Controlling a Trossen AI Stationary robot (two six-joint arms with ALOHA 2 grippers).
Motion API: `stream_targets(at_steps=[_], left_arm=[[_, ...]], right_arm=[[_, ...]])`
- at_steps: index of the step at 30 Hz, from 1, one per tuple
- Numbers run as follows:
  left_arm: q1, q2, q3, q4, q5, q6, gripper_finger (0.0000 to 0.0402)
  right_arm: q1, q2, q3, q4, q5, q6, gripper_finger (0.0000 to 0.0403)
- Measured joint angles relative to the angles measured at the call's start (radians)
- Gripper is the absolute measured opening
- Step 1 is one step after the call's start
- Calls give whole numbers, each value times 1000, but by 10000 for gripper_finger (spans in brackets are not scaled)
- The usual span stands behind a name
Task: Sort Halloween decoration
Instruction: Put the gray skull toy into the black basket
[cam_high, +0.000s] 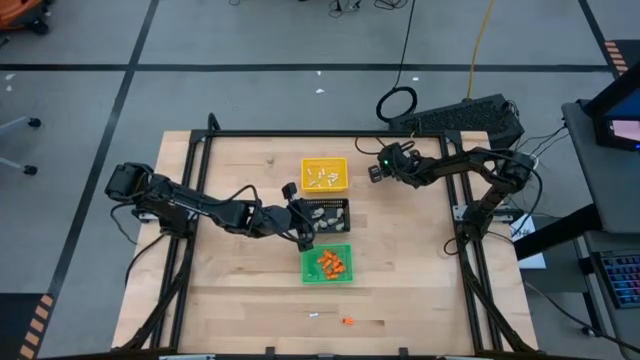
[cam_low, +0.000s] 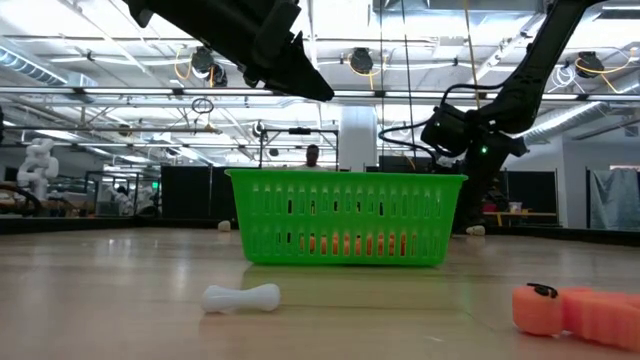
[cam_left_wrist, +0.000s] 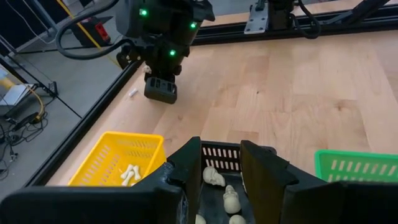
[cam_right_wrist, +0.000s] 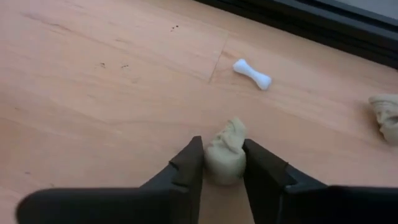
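Observation:
Three trays lie in a row at mid-table: yellow (cam_high: 325, 173) with thin white sticks, black (cam_high: 330, 213) with beige-grey lumps (cam_left_wrist: 213, 177), and green (cam_high: 327, 263) with orange bits. My left gripper (cam_left_wrist: 222, 180) hovers open over the black tray with nothing between its fingers. My right gripper (cam_right_wrist: 224, 171), to the right of the yellow tray (cam_high: 378, 172), is low at the table and shut on a beige-grey lump (cam_right_wrist: 227, 152). A white stick (cam_right_wrist: 252, 73) and another lump (cam_right_wrist: 387, 115) lie flat on the wood beyond it. My right gripper pinches the beige-grey lump by its two opposite sides (cam_right_wrist: 211, 163), one finger on each. The fingers come slanting down from above. The lump sticks out past the fingertips, close on the wooden table top; whether it is lifted clear cannot be told.
Near the table's front edge lie a loose white stick (cam_high: 314, 315) and an orange bit (cam_high: 348, 321), also in the low view as the stick (cam_low: 241, 297) and the orange bit (cam_low: 575, 310). A black frame rail (cam_high: 300, 133) runs around the table.

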Motion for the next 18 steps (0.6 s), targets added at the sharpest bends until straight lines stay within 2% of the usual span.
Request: stream_targets(at_steps=[4,12,18], left_arm=[[0,0,0,0,0,0,113],[0,0,0,0,0,-1,113],[0,0,0,0,0,-1,113]], right_arm=[[0,0,0,-1,0,-5,60],[0,-9,0,-5,-9,-46,61],[24,-116,-4,-36,-96,-94,57]])
